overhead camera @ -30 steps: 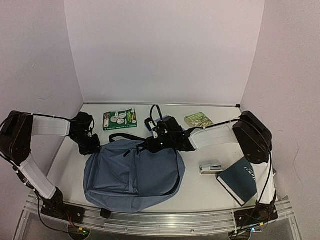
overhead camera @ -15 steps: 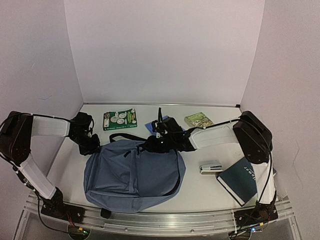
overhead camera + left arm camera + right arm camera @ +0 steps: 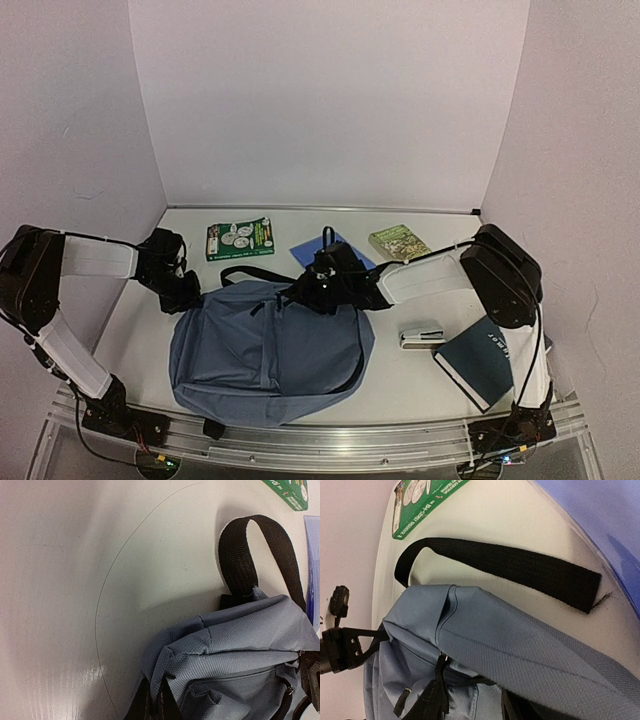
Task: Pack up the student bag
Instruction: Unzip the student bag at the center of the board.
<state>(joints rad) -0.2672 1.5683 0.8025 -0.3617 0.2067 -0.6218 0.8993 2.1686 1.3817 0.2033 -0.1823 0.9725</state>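
slate-blue student bag [image 3: 268, 350], black straps, lying flat

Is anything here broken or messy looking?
One small thing: the black strap by the top of the student bag has a ragged end with loose threads sticking out, seen in the right wrist view. It looks frayed. Nothing looks spilled.

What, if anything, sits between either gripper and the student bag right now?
Nothing visible. The left gripper and right gripper both sit at the top edge of the student bag, with fabric between their fingers in the wrist views. The blue folder and green box lie beyond it, not in the way.
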